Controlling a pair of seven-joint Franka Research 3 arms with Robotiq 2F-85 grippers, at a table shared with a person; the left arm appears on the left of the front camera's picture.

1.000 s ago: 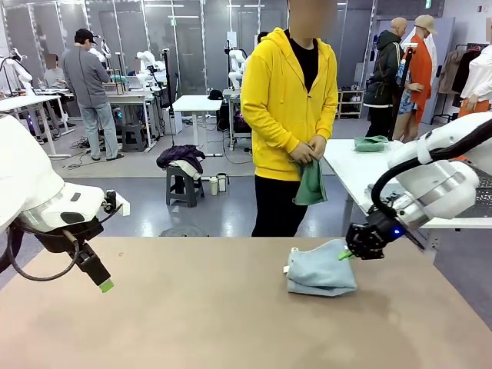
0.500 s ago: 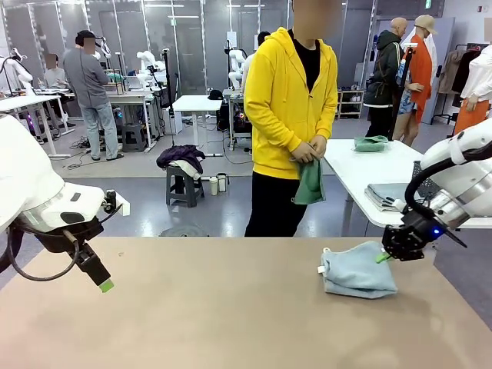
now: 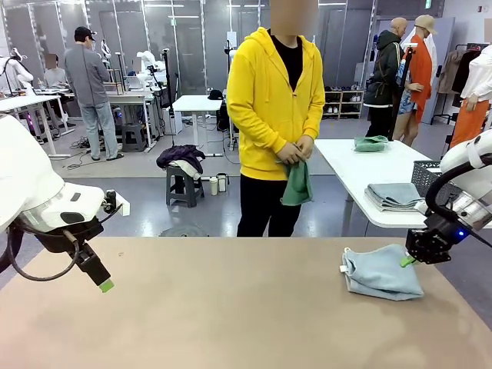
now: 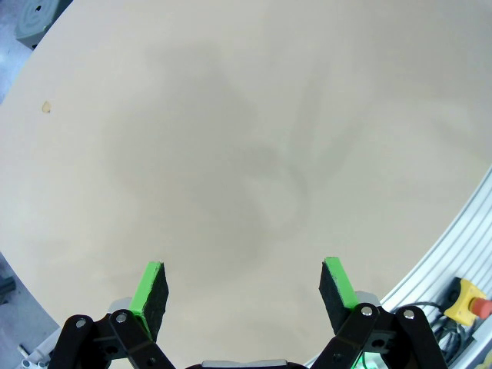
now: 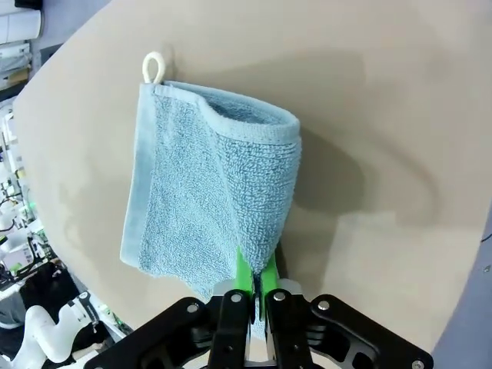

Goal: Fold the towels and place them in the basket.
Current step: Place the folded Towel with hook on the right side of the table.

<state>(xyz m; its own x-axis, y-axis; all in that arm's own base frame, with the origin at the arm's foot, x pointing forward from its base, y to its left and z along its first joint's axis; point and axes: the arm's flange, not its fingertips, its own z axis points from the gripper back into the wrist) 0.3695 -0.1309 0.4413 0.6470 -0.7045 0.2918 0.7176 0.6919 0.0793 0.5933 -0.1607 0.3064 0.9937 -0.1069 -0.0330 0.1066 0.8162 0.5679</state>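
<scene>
A folded light blue towel (image 3: 382,273) with a white loop tag lies by the brown table's right side, one edge pinched in my right gripper (image 3: 407,261). In the right wrist view the same towel (image 5: 207,192) droops from the shut right gripper (image 5: 254,286), casting a shadow on the tabletop. My left gripper (image 3: 105,285) hovers over the table's left side; its wrist view shows the left gripper (image 4: 244,286) open with nothing between the green pads. A person in a yellow hoodie holds a green towel (image 3: 296,184). The dark mesh basket (image 3: 424,177) stands on a white side table at the far right.
The white side table (image 3: 354,165) carries a stack of folded grey-blue towels (image 3: 392,194) and a crumpled green towel (image 3: 370,142). The brown table (image 3: 231,307) is bare in the middle. A yellow box with a red button (image 4: 469,300) sits off the table edge by the left arm.
My right gripper has carried the blue towel to the right, toward the table's right edge. The person has shifted slightly left. The left arm has stayed still.
</scene>
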